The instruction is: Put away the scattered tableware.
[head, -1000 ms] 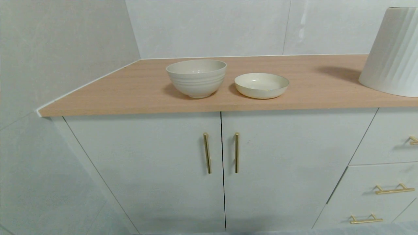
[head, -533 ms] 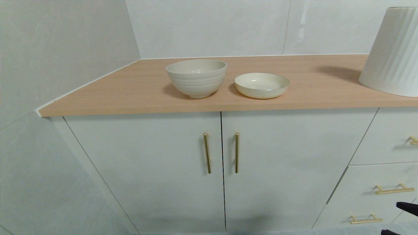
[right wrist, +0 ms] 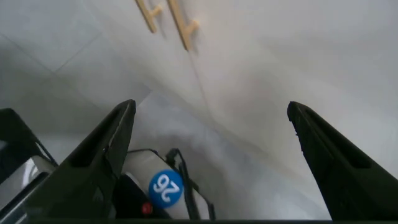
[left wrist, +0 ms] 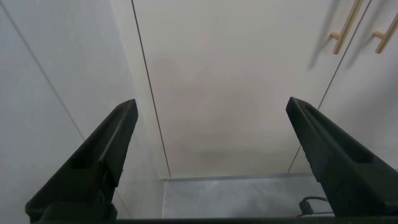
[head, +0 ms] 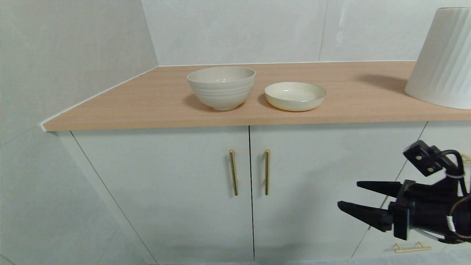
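Note:
A deep ribbed beige bowl (head: pixel 222 87) stands on the wooden countertop (head: pixel 147 103), and a shallow cream dish (head: pixel 295 96) sits just to its right. Below the counter at the lower right, my right gripper (head: pixel 351 195) hangs open in front of the right cabinet door (head: pixel 316 191), fingers pointing left toward the two gold door handles (head: pixel 266 172). My left gripper (left wrist: pixel 211 134) is open, low before the white cabinet front, with the gold handles (left wrist: pixel 345 26) at the picture's corner. In the right wrist view my right gripper (right wrist: pixel 211 134) is open with the gold handles (right wrist: pixel 181 23) ahead.
A tall white ribbed lamp shade (head: pixel 443 60) stands at the counter's right end. Drawers with gold pulls (head: pixel 444 213) lie right of the double doors. A tiled wall closes the left side.
My right arm has moved into the head view from the lower right corner and now hangs open before the right cabinet door. The bowl and dish have not moved.

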